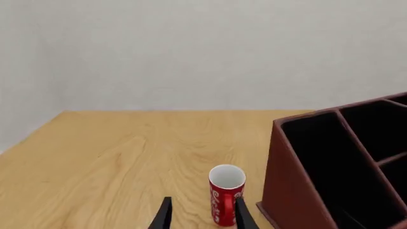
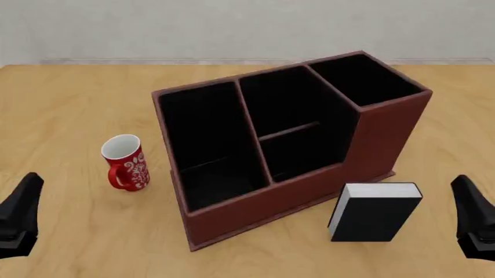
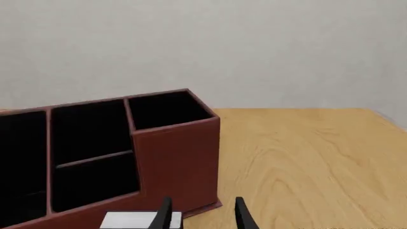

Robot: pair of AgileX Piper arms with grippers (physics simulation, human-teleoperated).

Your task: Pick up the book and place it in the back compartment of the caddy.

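Observation:
The book [image 2: 375, 211] stands upright on the table just in front of the caddy's right end, black cover toward me and white page block on top. Its white top edge [image 3: 127, 220] shows beside my right gripper [image 3: 202, 213]. The reddish-brown caddy [image 2: 255, 211] sits mid-table. Its front compartment [image 2: 302, 153] is the small squarish cell between the low brown outer wall and the low black divider. My right gripper [image 2: 473, 220] hangs open to the right of the book, apart from it. Far off at the left, my left gripper [image 2: 19, 217] is open and holds nothing.
A red-and-white mug [image 2: 125, 163] stands left of the caddy. In the left wrist view the mug [image 1: 226, 193] is ahead of my left gripper [image 1: 203, 215], beside the caddy wall [image 1: 292, 191]. A pale wall bounds the table's far edge.

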